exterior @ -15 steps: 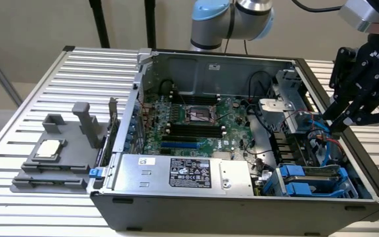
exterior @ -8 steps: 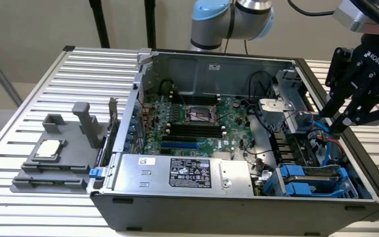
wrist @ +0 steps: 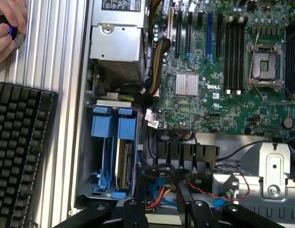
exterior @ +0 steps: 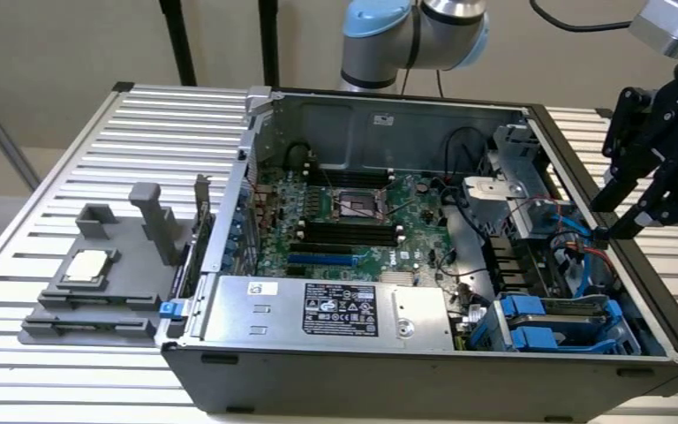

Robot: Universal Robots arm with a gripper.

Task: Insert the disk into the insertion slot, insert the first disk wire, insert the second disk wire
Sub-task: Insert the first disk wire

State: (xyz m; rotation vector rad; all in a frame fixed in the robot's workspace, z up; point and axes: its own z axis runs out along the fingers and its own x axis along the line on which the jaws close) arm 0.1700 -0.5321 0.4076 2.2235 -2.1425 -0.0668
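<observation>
Far on the exterior view's left, a grey plastic fixture (exterior: 86, 329) with upright posts, resting on the slatted metal tabletop (exterior: 162, 141) and carrying a small square chip (exterior: 86, 265). Just to its right, the open computer case (exterior: 433, 389), lying on its side with the inside facing up. Inside, toward the middle, a green motherboard (exterior: 351, 247) with a processor socket (exterior: 357, 205). Nearer the case's front wall, a silver power-supply box (exterior: 257, 309) with a black label. Right of that box, in the case's corner, the insertion slot (wrist: 90, 166), a grey cage with blue rails. Already holds the disk (wrist: 124, 164), seated edge-on between the cage walls, with its blue carrier frame (wrist: 114, 128) at the outer end. Further right, over the case's right wall, the black end effector (exterior: 621, 228), pointing almost straight down, still above the case's rim, over red and blue wires (exterior: 584, 247). From the wrist camera, hovers (wrist: 159, 204) close over a bunch of red and yellow leads and a blue plug (wrist: 159, 183) near the disk's inner end. Fingers apart, not clamped on one of those leads. Outside the case, beside the wall next to the cage, a black keyboard (wrist: 19, 152) on the tabletop, and a person's hand (wrist: 4, 23) on a small round knob (wrist: 13, 32).
</observation>
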